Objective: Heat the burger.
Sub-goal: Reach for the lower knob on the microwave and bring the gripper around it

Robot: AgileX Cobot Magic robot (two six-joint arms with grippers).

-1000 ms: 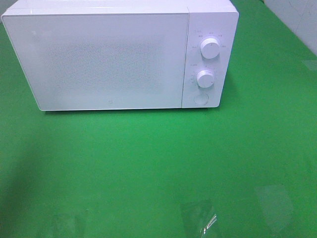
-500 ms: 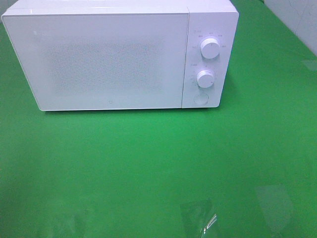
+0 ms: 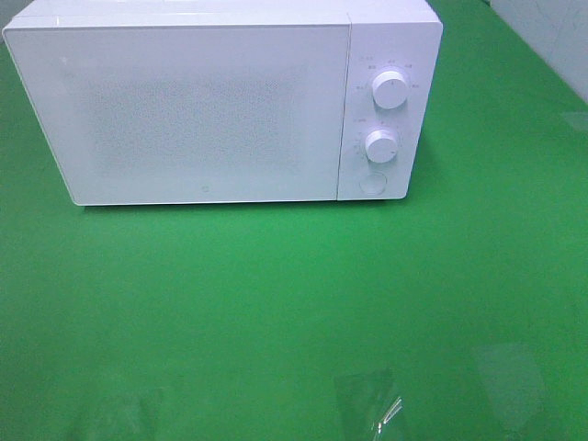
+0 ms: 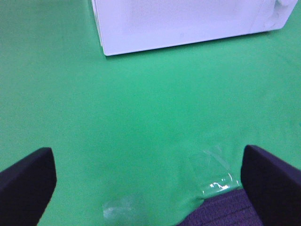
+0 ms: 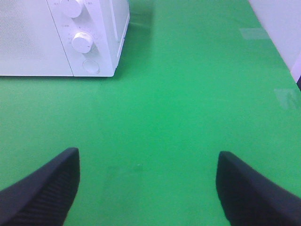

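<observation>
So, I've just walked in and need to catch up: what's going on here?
Nothing is being handled right now. The closed microwave sits on the green table. The left gripper and right gripper both hang open and empty above the table, short of the microwave. No burger is in view; whether it is inside cannot be told.

A high camera looks steeply down, fairly near, on a white microwave [image 3: 202,110] and green tabletop [image 3: 276,312]. The left gripper [image 4: 150,183] camera looks out between its parted jaws, the door [image 4: 178,23] well ahead. The right gripper [image 5: 150,188] camera does likewise, the knob panel [image 5: 87,42] ahead. All three views share the microwave's front.
</observation>
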